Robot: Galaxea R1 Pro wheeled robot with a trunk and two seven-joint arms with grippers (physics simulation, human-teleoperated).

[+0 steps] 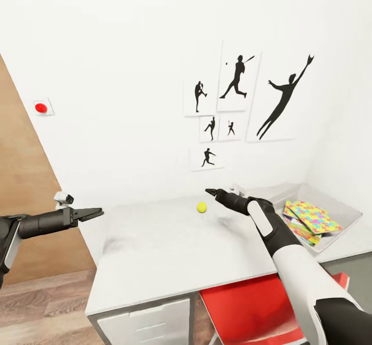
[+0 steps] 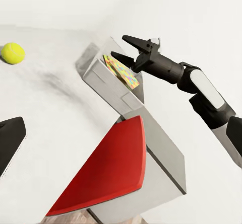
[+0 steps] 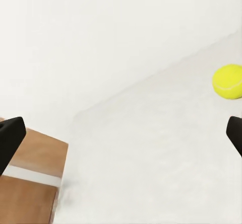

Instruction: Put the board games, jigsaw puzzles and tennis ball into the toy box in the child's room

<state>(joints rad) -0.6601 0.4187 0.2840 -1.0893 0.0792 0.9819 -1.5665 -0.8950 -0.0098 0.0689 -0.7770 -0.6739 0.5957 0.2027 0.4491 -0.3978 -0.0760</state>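
In the head view, the white-grey surface (image 1: 170, 252) occupies the lower centre of the frame, set against a white wall carrying the black baseball-player pictures (image 1: 238, 104) at centre right. The tennis ball (image 1: 201, 207) rests on the surface near the wall, at the middle of the frame. The right tool (image 1: 211, 192) is at centre frame, just right of and slightly above the ball, and apart from it; in the left wrist view the same tool (image 2: 122, 48) shows its two fingers spread, with nothing between them. In the right wrist view the ball (image 3: 228, 81) lies at the right edge of the frame, on the surface, beyond the tool's fingertips (image 3: 10, 138). The left tool (image 1: 97, 213) sits at the left of the head view, off the left end of the surface, well apart from the ball; its fingers are spread wide open. The toy box (image 1: 347, 210) stands at the right edge of the head view on the surface, and the jigsaw puzzles (image 1: 312, 218) lie stacked inside it, tilted. A red chair (image 1: 243, 303) sits under the surface at lower centre right. A red button (image 1: 41, 108) is mounted on the wall at upper left.
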